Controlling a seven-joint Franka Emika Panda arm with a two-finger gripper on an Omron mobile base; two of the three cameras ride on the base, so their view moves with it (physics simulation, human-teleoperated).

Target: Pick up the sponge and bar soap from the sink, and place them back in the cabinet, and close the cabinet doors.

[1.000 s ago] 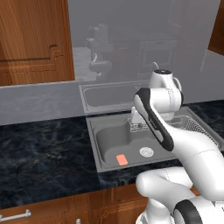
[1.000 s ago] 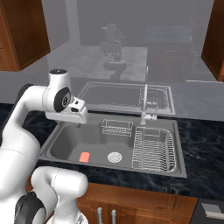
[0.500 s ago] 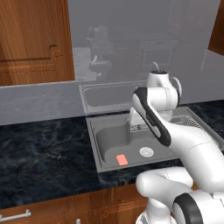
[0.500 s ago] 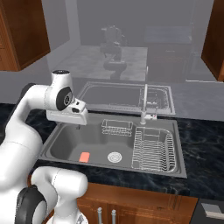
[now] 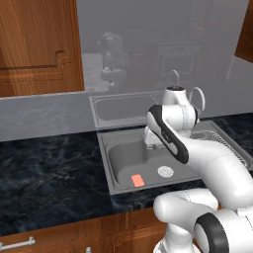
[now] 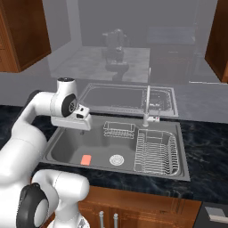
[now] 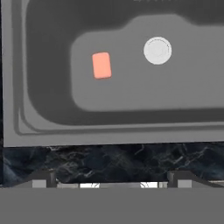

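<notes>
The salmon-pink bar soap [image 5: 138, 181] [image 6: 86, 160] [image 7: 101, 65] lies flat on the floor of the grey sink [image 5: 118, 153] [image 6: 67, 138] [image 7: 52, 109], to the left of the round white drain [image 6: 116, 159]. My gripper [image 5: 151, 144] [image 6: 74, 128] [image 7: 111, 179] hangs above the basin's left part, pointing down, well above the soap. It is open and holds nothing. The sponge is out of view. Reddish-brown cabinet doors [image 5: 34, 44] [image 6: 20, 35] show at the upper edges; the cabinet's shelf is out of view.
A small wire rack [image 6: 119, 129] sits at the back of the basin and a ribbed dish drainer [image 6: 156, 151] fills its right side. The faucet [image 6: 149, 111] rises behind. Black marble counter [image 5: 49, 168] [image 7: 109, 159] surrounds the sink. Another door [image 6: 220, 40] hangs at upper right.
The hand has eased slightly lower and further over the basin. Its jaws stay wide and the soap has not moved.
</notes>
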